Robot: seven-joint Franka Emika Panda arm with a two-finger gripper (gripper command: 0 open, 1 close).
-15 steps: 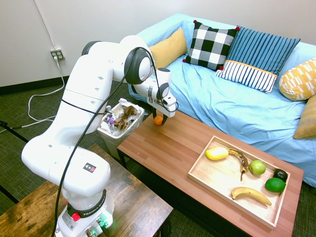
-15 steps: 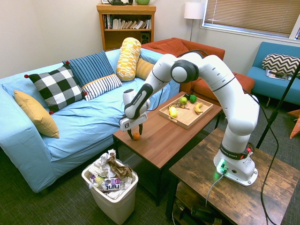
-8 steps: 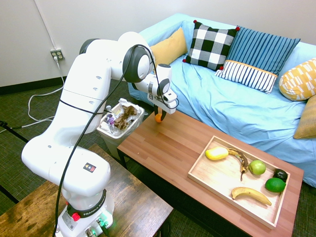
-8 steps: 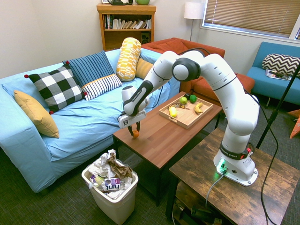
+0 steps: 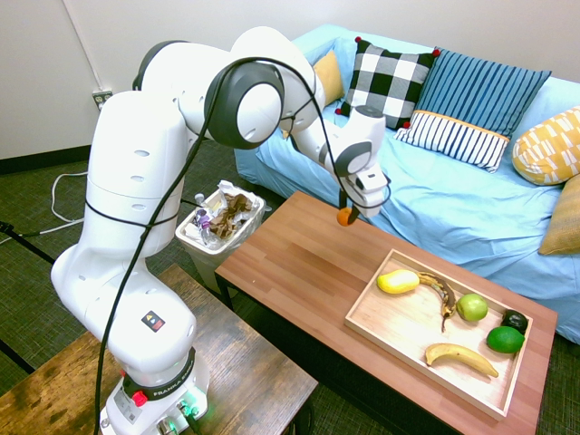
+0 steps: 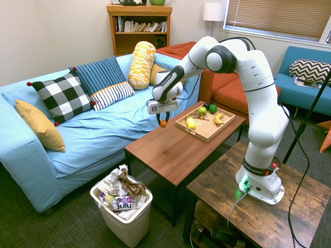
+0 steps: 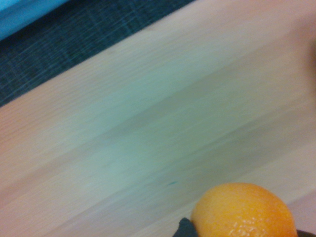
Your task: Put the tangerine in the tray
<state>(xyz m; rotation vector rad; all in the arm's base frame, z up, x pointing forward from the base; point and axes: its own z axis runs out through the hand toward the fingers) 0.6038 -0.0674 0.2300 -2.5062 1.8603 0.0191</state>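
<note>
Behind the low wooden coffee table (image 5: 299,263) runs a sofa under a light-blue cover (image 5: 426,181), with a checked black-and-white cushion (image 5: 385,82), a blue striped one (image 5: 471,104) and a yellow patterned one (image 5: 551,145) along its back. At the table's near end, on the dark carpet, stands a white waste bin (image 5: 217,227) stuffed with crumpled wrappers.

Above the table, the white arm reaches out over the sofa-side edge, and its gripper (image 5: 347,214) points down, closed on the tangerine (image 5: 344,217) — the fruit hangs in the air clear of the tabletop, between the dark fingers. From the opposite camera the gripper (image 6: 162,122) shows the same hold, the tangerine (image 6: 163,123) a small orange ball just under the hand, above the table and short of the tray. In the wrist view the tangerine (image 7: 244,211) fills the lower corner, sharp and pitted, with blurred wood grain of the table (image 7: 148,123) beneath it and a strip of dark carpet and blue fabric at one edge.

Further along the table sits the tray (image 5: 381,322), light wood with a low rim, well apart from the held fruit. It carries a yellow oval fruit (image 5: 398,282), a browned banana (image 5: 441,292), a green apple (image 5: 471,307), a dark avocado-like fruit (image 5: 515,320), a lime (image 5: 505,340) and a yellow banana (image 5: 460,358) — all lying inside the rim
</note>
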